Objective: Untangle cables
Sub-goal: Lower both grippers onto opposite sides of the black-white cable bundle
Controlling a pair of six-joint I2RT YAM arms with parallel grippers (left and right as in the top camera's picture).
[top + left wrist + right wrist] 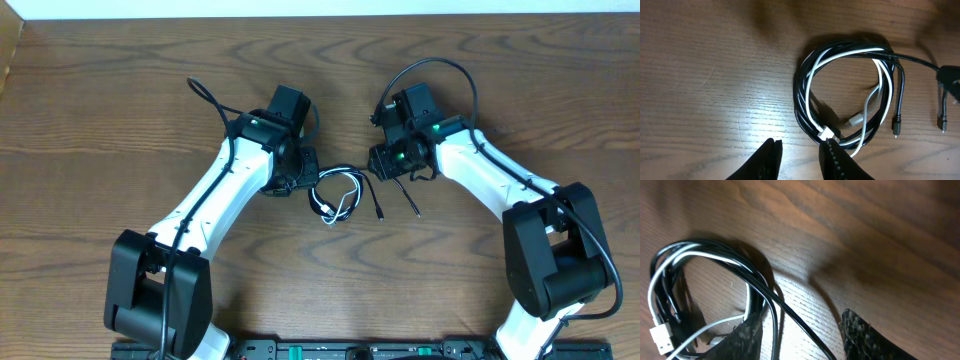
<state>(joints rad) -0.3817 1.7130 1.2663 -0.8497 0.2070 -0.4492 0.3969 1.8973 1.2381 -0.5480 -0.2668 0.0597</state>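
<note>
The cables (337,195) lie in a small tangled coil on the wooden table between my two arms. In the left wrist view a white cable (840,54) loops among black cables (801,90), its white plug (825,133) at the coil's near edge. Two black plug ends (896,131) trail to the right. My left gripper (801,149) is open over bare wood, its right finger beside the coil. My right gripper (799,325) is open at the coil's other side, with two black strands (790,315) running loose between its fingers.
The wooden table (100,150) stretches all round the coil. The arms' own thick black cables arch up at the back left (207,95) and back right (455,72). The arm bases (160,290) stand at the front edge.
</note>
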